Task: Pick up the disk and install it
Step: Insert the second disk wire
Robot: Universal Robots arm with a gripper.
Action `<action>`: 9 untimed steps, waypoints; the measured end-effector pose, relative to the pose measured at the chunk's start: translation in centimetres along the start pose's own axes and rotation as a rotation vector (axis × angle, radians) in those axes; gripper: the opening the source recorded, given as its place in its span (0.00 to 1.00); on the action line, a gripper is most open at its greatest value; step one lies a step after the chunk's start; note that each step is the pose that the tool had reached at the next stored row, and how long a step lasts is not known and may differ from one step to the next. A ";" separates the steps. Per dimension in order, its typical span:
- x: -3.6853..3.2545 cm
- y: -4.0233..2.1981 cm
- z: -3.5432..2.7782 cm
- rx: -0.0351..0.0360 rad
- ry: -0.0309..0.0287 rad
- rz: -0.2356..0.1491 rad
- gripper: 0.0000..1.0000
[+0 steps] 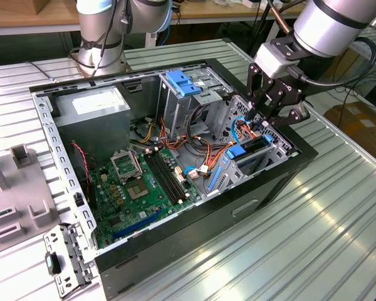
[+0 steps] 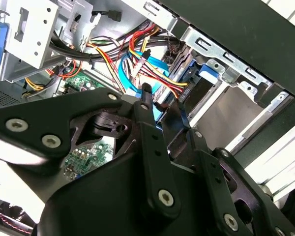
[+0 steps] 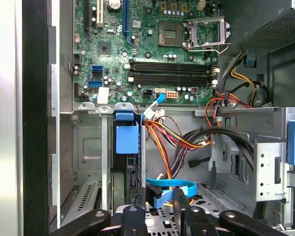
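The disk (image 1: pixel 255 145) stands on edge in the drive bay at the front corner of the open computer case (image 1: pixel 288 169), on the exterior view's right. In the first wrist view the disk's (image 3: pixel 130 172) dark edge sits under its blue carrier tab (image 3: pixel 127 139). My gripper (image 1: pixel 265 122) hangs just above the bay. Its black fingers (image 3: pixel 139 204) stand a little apart, and nothing is clamped between them. A blue cable loop (image 3: pixel 169 188) shows through the gap. In the second wrist view the gripper (image 2: pixel 162 105) points down beside the blue rail (image 2: pixel 209 72).
Bundles of coloured cables (image 1: pixel 200 141) run beside the bay. A bare blue bracket (image 1: pixel 183 83) tops the metal drive cage. The motherboard (image 1: pixel 141 185) and the grey power supply (image 1: pixel 94 103) lie in the case. A second robot's base (image 1: pixel 100 37) stands behind it. Grey fixtures (image 1: pixel 19 188) sit at the left.
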State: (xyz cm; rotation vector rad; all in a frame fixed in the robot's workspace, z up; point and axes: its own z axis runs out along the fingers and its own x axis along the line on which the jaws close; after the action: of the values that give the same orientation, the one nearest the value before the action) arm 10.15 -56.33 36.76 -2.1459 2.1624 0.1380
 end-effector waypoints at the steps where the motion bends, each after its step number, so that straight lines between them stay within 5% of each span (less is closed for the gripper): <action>1: 0.00 0.00 0.00 0.0000 0.0000 0.000 0.28; 4: 0.01 0.00 0.00 0.0000 0.0000 0.000 0.16; 9: 0.03 0.00 0.00 0.0000 0.0000 0.000 0.16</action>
State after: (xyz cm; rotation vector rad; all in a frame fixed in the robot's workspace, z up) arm 10.15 -56.36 36.76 -2.1459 2.1624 0.1380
